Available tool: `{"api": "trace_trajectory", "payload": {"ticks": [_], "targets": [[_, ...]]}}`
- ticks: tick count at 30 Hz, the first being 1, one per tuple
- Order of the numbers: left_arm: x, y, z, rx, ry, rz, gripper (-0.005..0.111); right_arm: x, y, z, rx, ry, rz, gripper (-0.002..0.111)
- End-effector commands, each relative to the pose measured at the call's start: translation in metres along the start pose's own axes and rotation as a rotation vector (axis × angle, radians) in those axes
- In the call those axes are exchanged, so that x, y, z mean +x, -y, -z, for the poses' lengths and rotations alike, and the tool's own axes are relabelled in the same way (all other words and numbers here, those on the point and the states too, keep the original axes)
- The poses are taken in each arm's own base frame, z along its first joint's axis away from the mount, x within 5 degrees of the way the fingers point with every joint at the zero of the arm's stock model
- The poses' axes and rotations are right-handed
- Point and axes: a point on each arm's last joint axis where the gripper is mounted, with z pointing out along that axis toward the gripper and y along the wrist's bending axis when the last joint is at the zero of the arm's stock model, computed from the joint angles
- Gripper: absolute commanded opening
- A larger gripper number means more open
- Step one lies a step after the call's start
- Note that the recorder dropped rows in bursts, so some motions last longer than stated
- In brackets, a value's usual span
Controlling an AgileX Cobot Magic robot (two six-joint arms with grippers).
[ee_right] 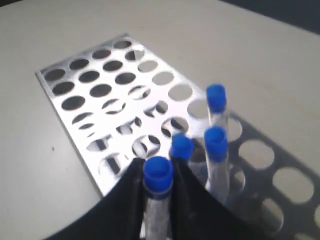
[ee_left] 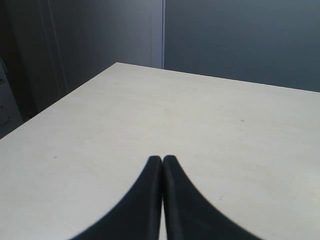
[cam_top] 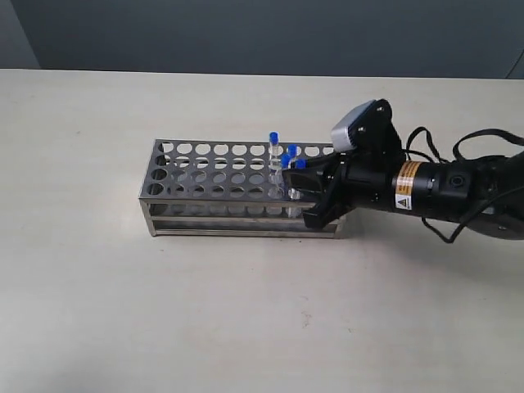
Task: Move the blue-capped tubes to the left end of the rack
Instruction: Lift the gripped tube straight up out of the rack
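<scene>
The steel rack (cam_top: pixel 205 172) lies in the middle of the table. Four blue-capped tubes (cam_top: pixel 274 137) stand close together in its right half. My right gripper (cam_top: pixel 304 190) reaches in from the right and is shut on the nearest tube (cam_top: pixel 300 165). In the right wrist view the black fingers (ee_right: pixel 131 192) press both sides of that tube (ee_right: pixel 158 175) just under its cap, with the gripper (ee_right: pixel 157 167) over the rack (ee_right: pixel 96 167). Three other tubes (ee_right: pixel 215 140) stand just beyond it. The held tube's lower end is hidden. My left gripper (ee_left: pixel 162 160) is shut and empty over bare table.
The rack's left half has only vacant holes (cam_top: pixel 185 150). The right arm's body and cables (cam_top: pixel 442 184) stretch off to the right. The table's far edge meets a dark wall (cam_top: pixel 246 33). The left arm does not show in the exterior view.
</scene>
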Motion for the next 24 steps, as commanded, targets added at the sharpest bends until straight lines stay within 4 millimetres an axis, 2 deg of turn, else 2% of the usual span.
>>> {"api": "trace_trajectory", "payload": {"ticks": [1, 5, 7, 10, 15, 20, 24], "targets": [[0.0, 0.0, 0.0, -0.002, 0.003, 0.003, 0.001, -0.038, -0.007, 0.017, 0.02, 0.106, 0.071, -0.001], [0.0, 0.0, 0.0, -0.002, 0.003, 0.003, 0.001, -0.076, -0.015, 0.023, 0.049, 0.162, 0.149, -0.001], [0.0, 0.0, 0.0, -0.002, 0.003, 0.003, 0.001, -0.092, -0.021, 0.021, 0.044, 0.188, 0.179, -0.001], [0.0, 0.0, 0.0, -0.002, 0.003, 0.003, 0.001, -0.116, -0.028, 0.009, 0.037, 0.207, 0.224, -0.001], [0.0, 0.0, 0.0, -0.002, 0.003, 0.003, 0.001, -0.147, -0.042, -0.026, 0.01, 0.225, 0.286, -0.001], [0.0, 0.0, 0.0, -0.002, 0.003, 0.003, 0.001, -0.157, -0.048, -0.068, -0.042, 0.245, 0.297, -0.001], [0.0, 0.0, 0.0, -0.002, 0.003, 0.003, 0.001, -0.151, -0.046, -0.099, -0.055, 0.223, 0.283, -0.001]]}}
